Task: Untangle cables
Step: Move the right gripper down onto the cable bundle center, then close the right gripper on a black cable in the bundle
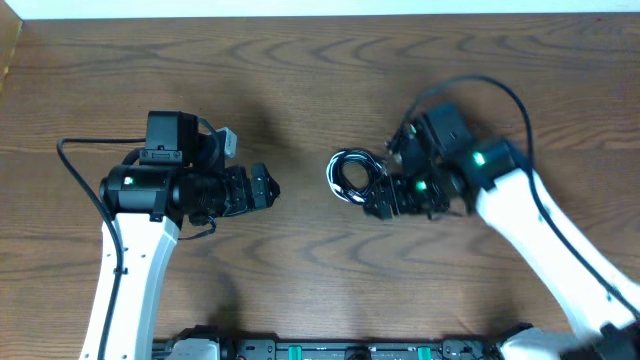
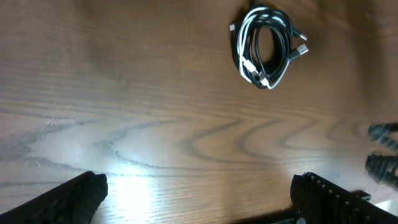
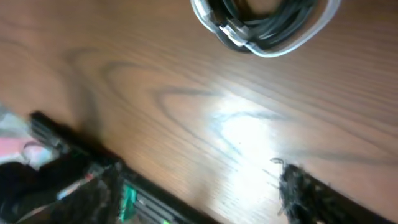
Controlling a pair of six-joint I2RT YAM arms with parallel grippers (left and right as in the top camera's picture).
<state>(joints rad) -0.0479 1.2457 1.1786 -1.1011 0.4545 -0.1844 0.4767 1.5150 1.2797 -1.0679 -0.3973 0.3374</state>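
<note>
Cables (image 1: pixel 350 177) lie coiled on wooden table (image 1: pixel 300 80) between spread left end effector (image 1: pixel 266 187) and spread right end effector (image 1: pixel 372 198).

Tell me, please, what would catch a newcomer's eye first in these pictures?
A tight coil of black and white cables lies on the brown wooden table, just right of the middle in the overhead view. The right gripper hovers open close beside the coil, with nothing between its fingers. The left gripper sits open farther off on the coil's other side.
</note>
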